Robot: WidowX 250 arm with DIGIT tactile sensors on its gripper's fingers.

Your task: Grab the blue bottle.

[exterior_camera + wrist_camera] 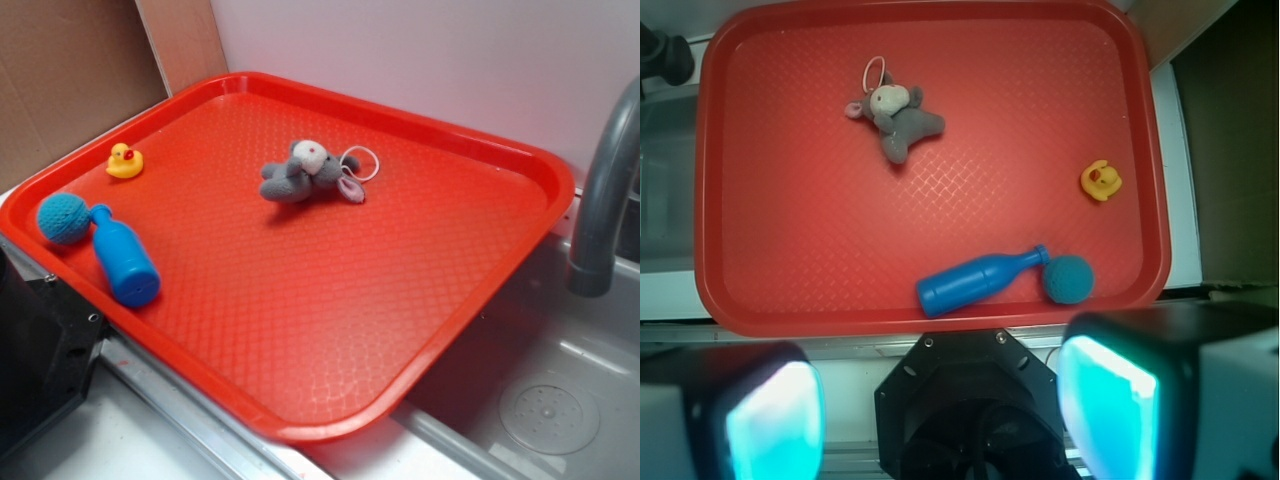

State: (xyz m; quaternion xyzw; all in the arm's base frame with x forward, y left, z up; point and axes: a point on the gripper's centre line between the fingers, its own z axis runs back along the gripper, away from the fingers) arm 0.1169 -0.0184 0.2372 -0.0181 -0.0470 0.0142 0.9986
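One smooth blue bottle [125,262] [976,283] lies sideways, narrow neck touching the teal ball [63,218] [1069,279].

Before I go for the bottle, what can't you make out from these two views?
- Jaws' tips: cut off by the wrist view's bottom edge; only the two glowing pads show, spread wide apart.
- Arm: exterior view shows just a dark part at the lower-left edge.
- Bottle neck and yarn ball: touching or barely apart, too close to tell.
- Bottle's underside: hidden against the tray.
- Plush face: too small, blurred.
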